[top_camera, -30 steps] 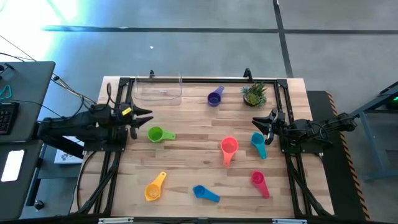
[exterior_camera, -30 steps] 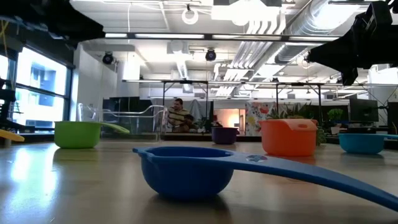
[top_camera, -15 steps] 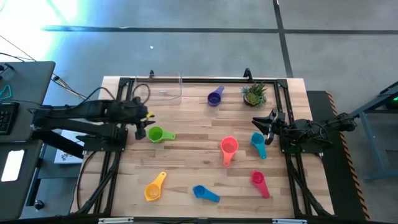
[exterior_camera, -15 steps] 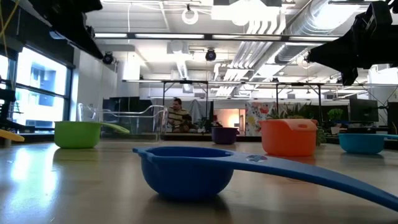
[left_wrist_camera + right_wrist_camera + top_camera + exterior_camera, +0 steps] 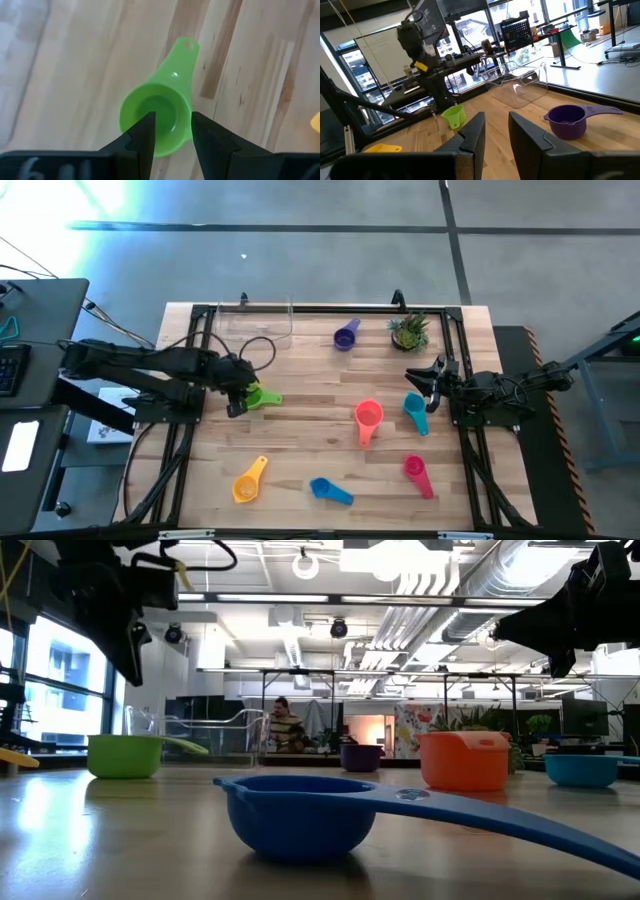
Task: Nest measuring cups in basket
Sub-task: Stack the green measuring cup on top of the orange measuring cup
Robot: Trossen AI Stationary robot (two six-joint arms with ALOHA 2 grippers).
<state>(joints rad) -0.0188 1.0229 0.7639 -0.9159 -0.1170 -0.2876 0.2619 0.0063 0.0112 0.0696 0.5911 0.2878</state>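
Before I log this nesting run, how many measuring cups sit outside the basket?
7: purple cup by the plant, green cup under the left gripper, orange cup, teal cup, pink cup, blue cup, yellow cup.

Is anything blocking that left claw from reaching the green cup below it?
Nothing visible. The left claw hangs open directly above the green cup, with only air between them; the other cups lie farther off on the table.

Basket (image 5: 254, 323) sits at the table's (image 5: 300, 450) far left corner, a plant (image 5: 409, 331) near the far right. Seven measuring cups (image 5: 368, 416) lie scattered across the tabletop, apparently none inside the basket.
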